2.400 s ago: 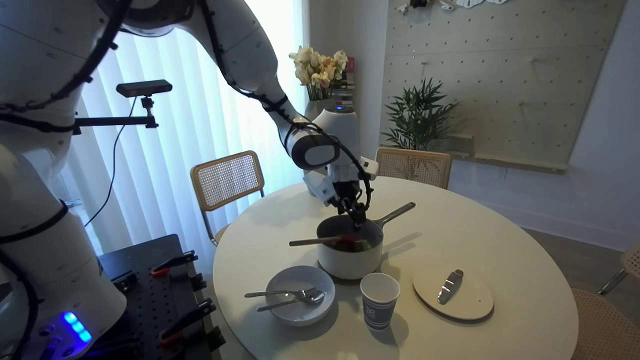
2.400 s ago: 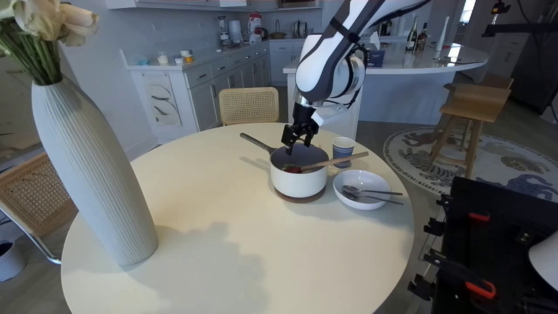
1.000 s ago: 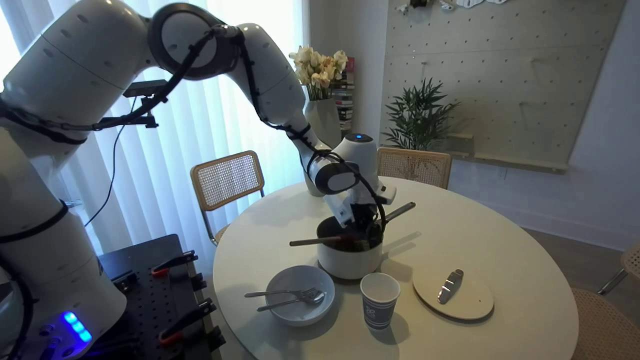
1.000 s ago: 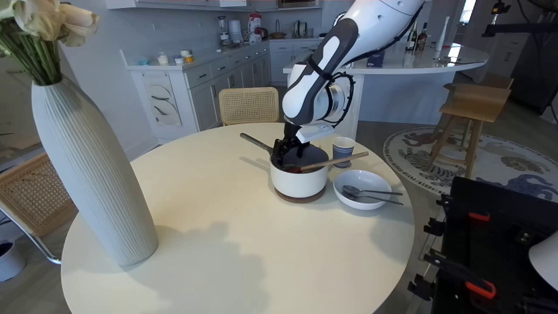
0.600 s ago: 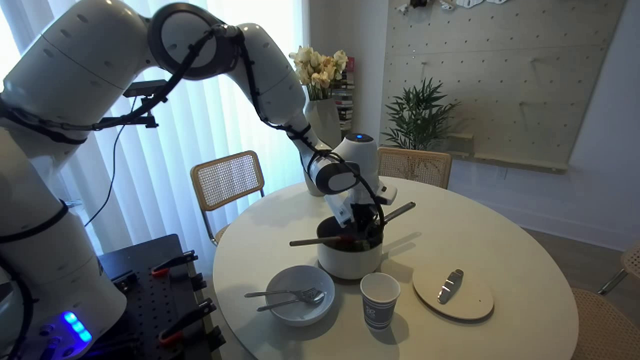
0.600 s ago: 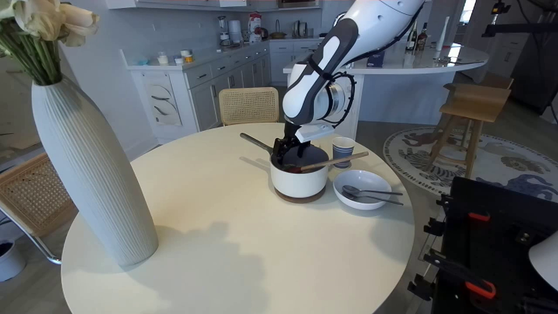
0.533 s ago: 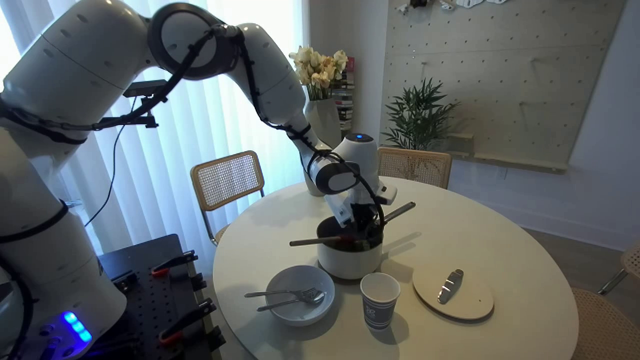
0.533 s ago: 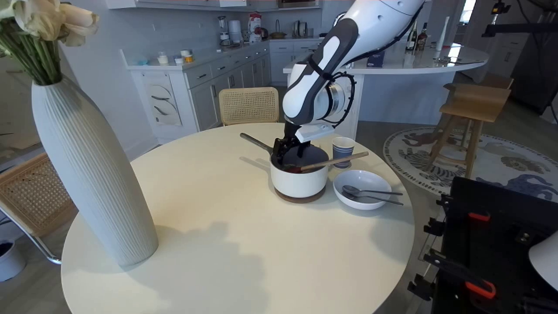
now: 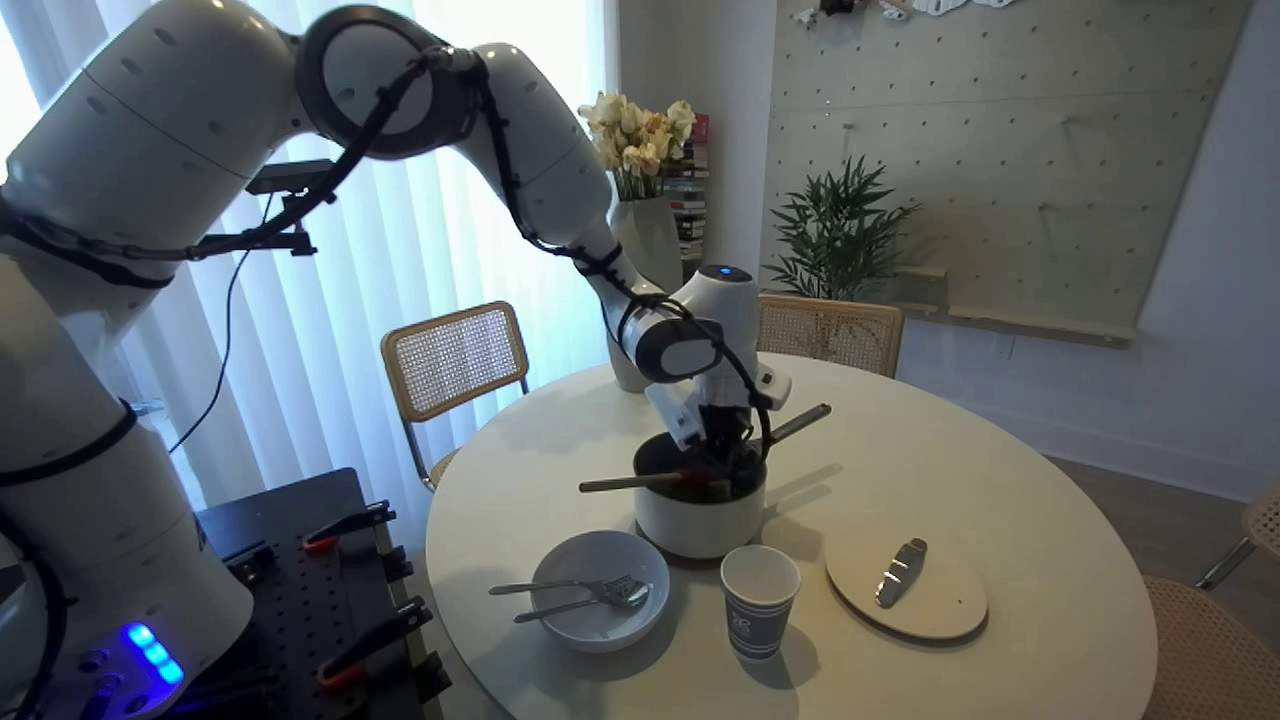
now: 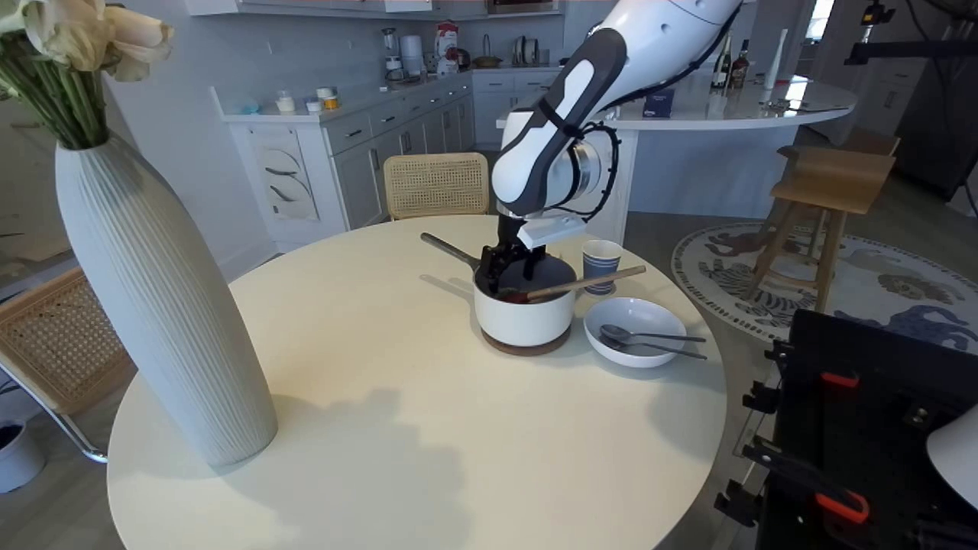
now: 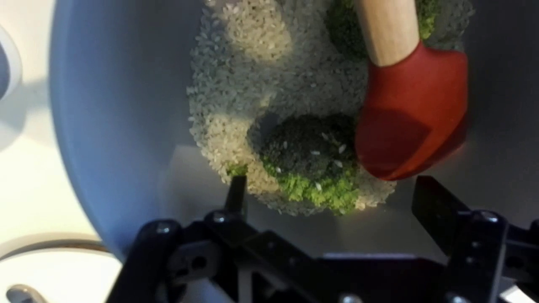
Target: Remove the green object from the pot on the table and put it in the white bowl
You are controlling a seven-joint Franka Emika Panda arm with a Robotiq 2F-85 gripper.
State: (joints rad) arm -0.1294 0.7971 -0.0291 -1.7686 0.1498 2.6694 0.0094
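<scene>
Tool in pot w/ jaws apart, nr broccoli.

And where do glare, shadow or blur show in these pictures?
In an exterior view, the curtain partly washes out; in an exterior view, a shadow spreads over the tabletop beside the vase; in the wrist view, shadow crosses the red spatula, and the saucepan rim looks blurry.

No lettering is legible: the printed mark on the tapered white paper cup with blue-grey bands and the labels on the dark glass bottles are too small.
</scene>
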